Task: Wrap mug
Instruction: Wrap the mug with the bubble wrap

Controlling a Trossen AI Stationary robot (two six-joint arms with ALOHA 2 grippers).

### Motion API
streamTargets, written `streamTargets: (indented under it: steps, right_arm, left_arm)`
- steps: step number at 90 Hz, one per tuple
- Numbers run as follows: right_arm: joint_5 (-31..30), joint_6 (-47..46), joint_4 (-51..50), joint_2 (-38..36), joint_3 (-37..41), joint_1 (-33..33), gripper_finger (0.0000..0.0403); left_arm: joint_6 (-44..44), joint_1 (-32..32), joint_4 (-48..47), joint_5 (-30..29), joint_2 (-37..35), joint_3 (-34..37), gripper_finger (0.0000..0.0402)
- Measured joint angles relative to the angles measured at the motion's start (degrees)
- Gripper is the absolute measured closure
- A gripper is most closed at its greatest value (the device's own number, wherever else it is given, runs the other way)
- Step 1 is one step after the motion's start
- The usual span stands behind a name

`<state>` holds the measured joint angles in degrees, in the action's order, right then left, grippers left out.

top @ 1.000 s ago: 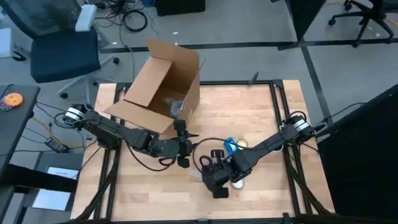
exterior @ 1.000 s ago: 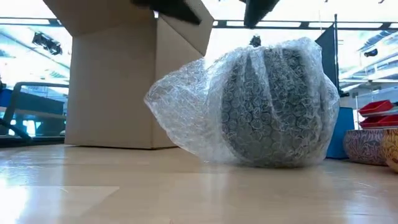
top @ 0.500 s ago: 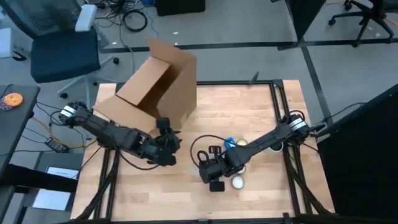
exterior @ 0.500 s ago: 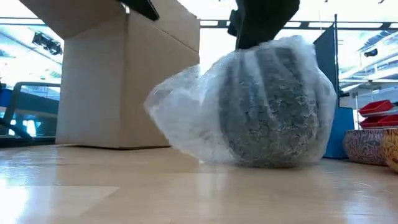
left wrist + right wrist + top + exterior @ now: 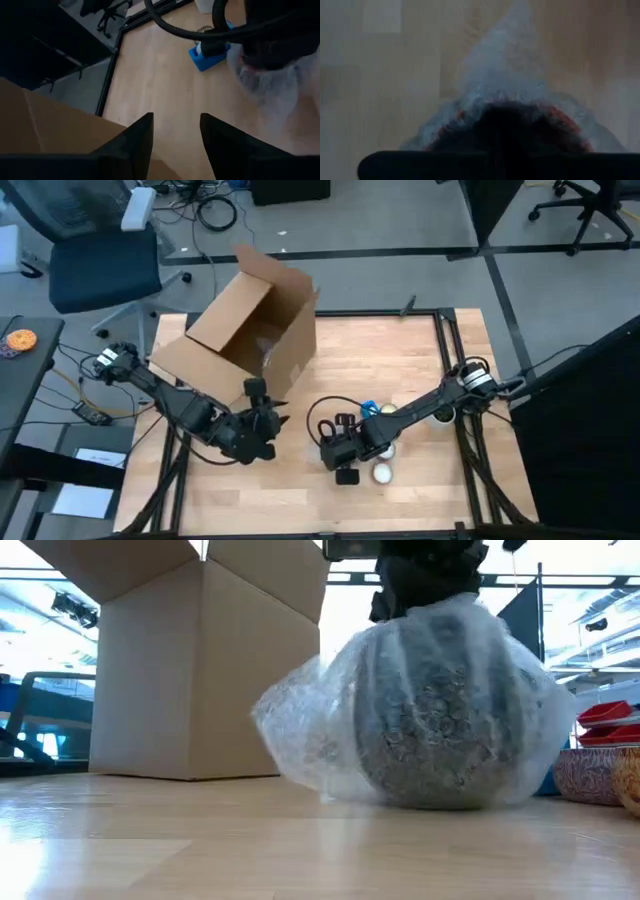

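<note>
Low view is showing you the mug [image 5: 440, 720] already swathed in bubble wrap [image 5: 300, 730], sitting mid-bench toward the front edge; only a loose tail is trailing. Your right claw [image 5: 342, 452] is pressing on top, grip unclear. Your left claw [image 5: 175, 145], fingers parted and empty, is hovering beside the cardboard box [image 5: 255, 320], which is crowding the bench's back-left corner.

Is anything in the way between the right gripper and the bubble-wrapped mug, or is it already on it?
Nothing visible stands between them. The right gripper sits directly on top of the bubble-wrapped mug, pressing into the wrap. The left gripper is open, off to the side near the cardboard box, clear of the mug.
</note>
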<state>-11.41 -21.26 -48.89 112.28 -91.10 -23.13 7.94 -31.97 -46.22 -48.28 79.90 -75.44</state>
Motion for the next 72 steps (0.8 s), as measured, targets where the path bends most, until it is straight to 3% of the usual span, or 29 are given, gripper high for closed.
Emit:
streamTargets:
  steps: [17,34,49,64,72]
  right_arm:
    - [0.18,-0.9,-10.86,-3.04,-7.3,-0.04,0.0403]
    - [9.33,-3.16,-9.57,-3.55,-6.72,0.03,0.0403]
    - [10.14,-3.74,-4.64,-3.55,-0.91,0.09,0.0403]
    - [16.22,-3.76,6.04,-3.56,8.26,1.26,0.0403]
    - [16.62,-4.34,8.83,-4.08,11.79,2.14,0.0403]
  left_arm:
    - [0.04,-0.02,0.11,-0.32,0.02,0.0,0.0254]
    - [0.13,-0.04,1.49,-0.3,0.02,0.0,0.0254]
    - [-0.12,-0.04,2.9,0.01,0.02,0.0,0.0254]
    - [-0.24,-0.04,3.11,0.14,0.04,0.0,0.0254]
    - [-0.28,-0.04,3.1,0.14,0.04,0.0,0.0254]
